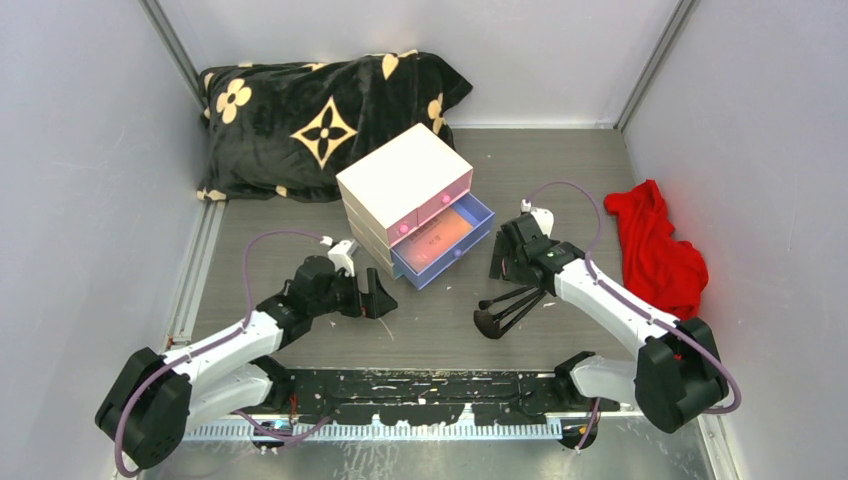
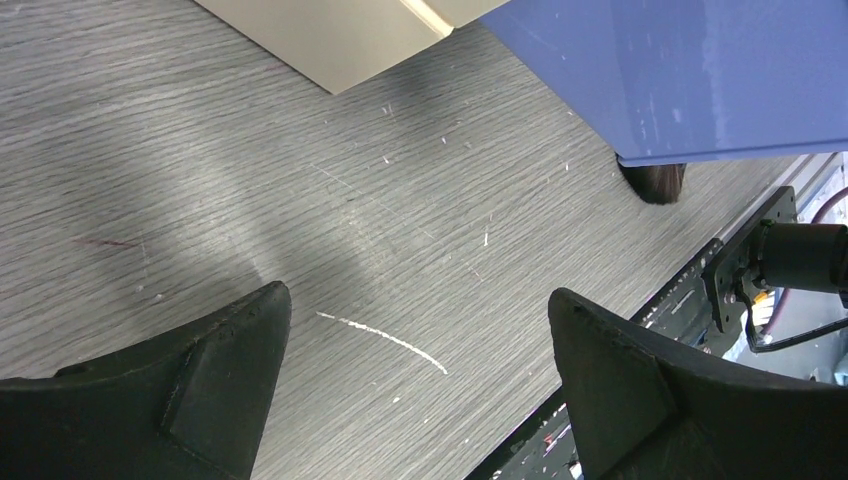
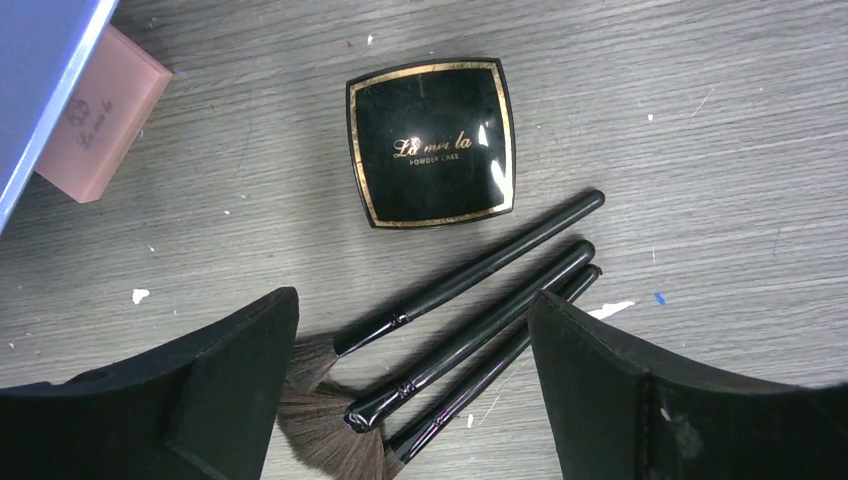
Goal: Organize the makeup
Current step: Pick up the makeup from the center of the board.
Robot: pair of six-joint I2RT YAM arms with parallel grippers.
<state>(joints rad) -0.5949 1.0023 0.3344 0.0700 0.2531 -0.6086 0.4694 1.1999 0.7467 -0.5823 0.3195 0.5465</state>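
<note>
Three black-handled brushes lie side by side on the grey table, bristles toward me; from above the brushes fan out near the right arm. My right gripper hovers open over their handles, touching nothing. Just beyond lies a black compact with a gold rim. A small pink compact rests against the blue drawer. From above, a flat pinkish palette lies in that open drawer. My left gripper is open over bare table, left of the drawer.
The cream drawer box stands mid-table, its blue drawer pulled out toward the right arm. A red cloth lies at the right wall. A black flowered pillow fills the back left. Grey walls close in both sides.
</note>
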